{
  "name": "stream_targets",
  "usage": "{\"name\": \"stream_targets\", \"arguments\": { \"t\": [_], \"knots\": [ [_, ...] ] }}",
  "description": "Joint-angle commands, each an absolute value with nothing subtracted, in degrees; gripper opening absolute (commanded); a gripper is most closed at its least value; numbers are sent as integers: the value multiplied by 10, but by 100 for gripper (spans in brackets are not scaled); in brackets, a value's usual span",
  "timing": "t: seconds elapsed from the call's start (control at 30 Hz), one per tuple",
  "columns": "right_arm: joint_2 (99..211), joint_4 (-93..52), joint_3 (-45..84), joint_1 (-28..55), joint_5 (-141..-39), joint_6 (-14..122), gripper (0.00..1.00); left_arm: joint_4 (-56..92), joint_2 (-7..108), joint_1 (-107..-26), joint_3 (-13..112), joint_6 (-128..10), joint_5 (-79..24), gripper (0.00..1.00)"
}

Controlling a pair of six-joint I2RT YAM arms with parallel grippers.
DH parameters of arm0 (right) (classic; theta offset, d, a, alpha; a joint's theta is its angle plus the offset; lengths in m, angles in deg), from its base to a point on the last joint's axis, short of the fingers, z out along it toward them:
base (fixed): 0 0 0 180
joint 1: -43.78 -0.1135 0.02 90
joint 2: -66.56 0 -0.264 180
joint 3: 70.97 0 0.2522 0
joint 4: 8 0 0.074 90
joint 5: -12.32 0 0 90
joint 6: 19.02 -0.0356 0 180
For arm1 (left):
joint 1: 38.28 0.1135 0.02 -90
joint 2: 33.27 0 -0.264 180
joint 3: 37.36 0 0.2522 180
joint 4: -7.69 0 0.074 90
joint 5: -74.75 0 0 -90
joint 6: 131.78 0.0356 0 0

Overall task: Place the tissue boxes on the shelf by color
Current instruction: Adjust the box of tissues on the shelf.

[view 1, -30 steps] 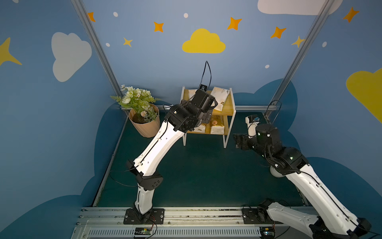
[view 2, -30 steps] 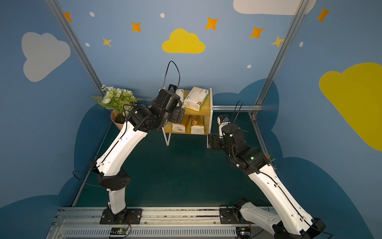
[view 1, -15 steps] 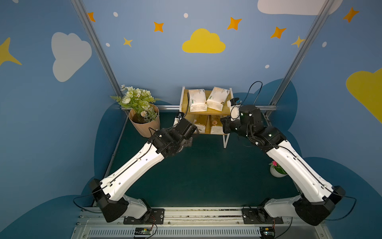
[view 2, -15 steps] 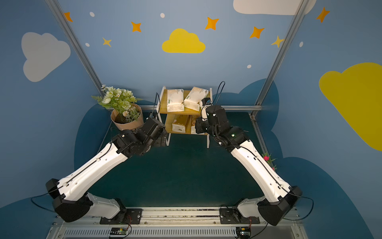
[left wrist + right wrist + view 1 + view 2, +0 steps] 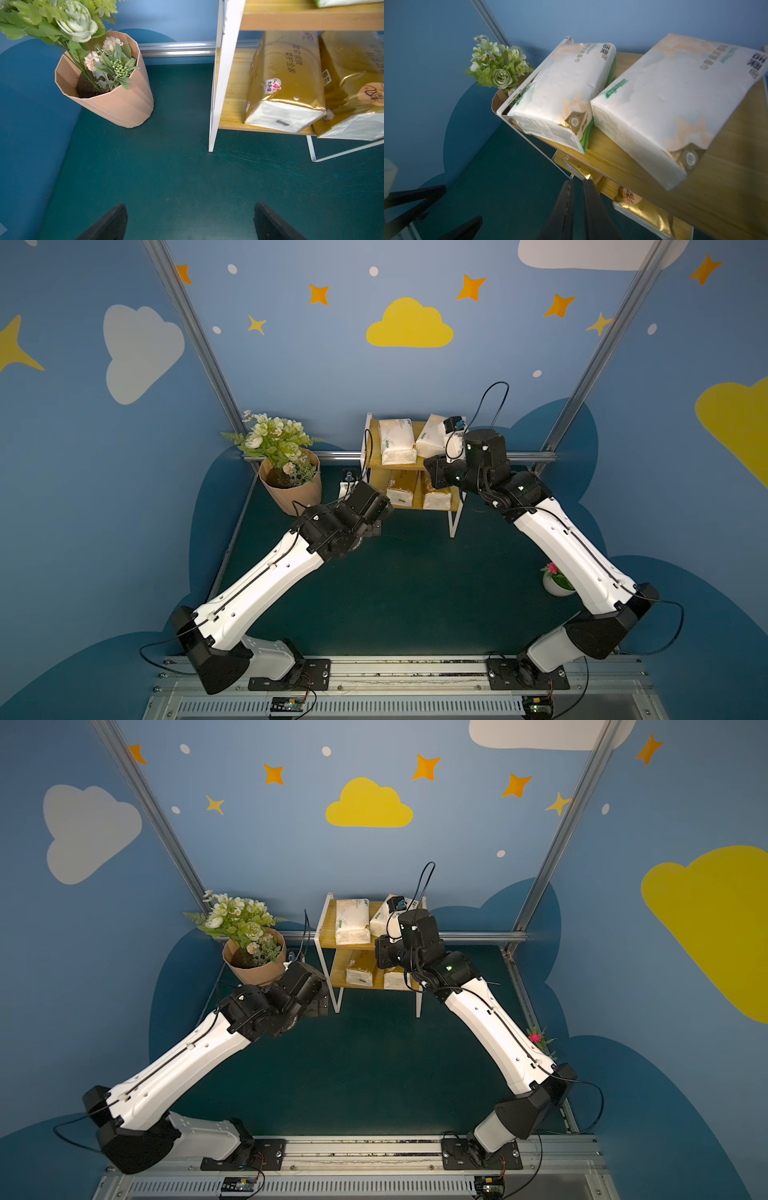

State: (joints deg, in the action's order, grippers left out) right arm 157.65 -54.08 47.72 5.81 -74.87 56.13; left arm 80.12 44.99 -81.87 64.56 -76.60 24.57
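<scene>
The shelf [image 5: 395, 466] stands at the back in both top views. Two cream-white tissue boxes [image 5: 397, 440] [image 5: 432, 435] lie side by side on its top board, and two gold ones [image 5: 401, 489] [image 5: 436, 497] on the lower board. In the right wrist view the white boxes [image 5: 560, 91] [image 5: 664, 104] fill the top board, and my right gripper [image 5: 578, 182] is nearly shut and empty just in front of the shelf's front edge. My left gripper [image 5: 191, 207] hangs open and empty well above the floor, left of the gold boxes [image 5: 284, 83] [image 5: 353, 83].
A peach flowerpot [image 5: 291, 489] with green and white flowers stands left of the shelf [image 5: 220, 83], close to my left wrist. A small white pot [image 5: 557, 585] with a pink flower sits at the right, beside my right arm. Metal rails run along the back wall.
My left arm has drawn back from the top board and down, leaving a white box there. My right arm has swung in to the shelf's front and its jaws have nearly closed.
</scene>
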Motion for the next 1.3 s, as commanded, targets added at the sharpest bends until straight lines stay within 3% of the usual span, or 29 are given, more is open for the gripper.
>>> {"name": "stream_targets", "arguments": {
  "t": [0.0, 0.8, 1.27],
  "knots": [
    [1588, -537, 493, 64, -744, 570, 18, 810, 443, -815, 641, -769, 247, 100],
    [1551, -508, 430, 112, -676, 602, 25, 804, 451, -811, 627, -786, 242, 100],
    [1520, -498, 408, 131, -693, 596, 27, 808, 461, -812, 633, -789, 241, 100]
  ]
}}
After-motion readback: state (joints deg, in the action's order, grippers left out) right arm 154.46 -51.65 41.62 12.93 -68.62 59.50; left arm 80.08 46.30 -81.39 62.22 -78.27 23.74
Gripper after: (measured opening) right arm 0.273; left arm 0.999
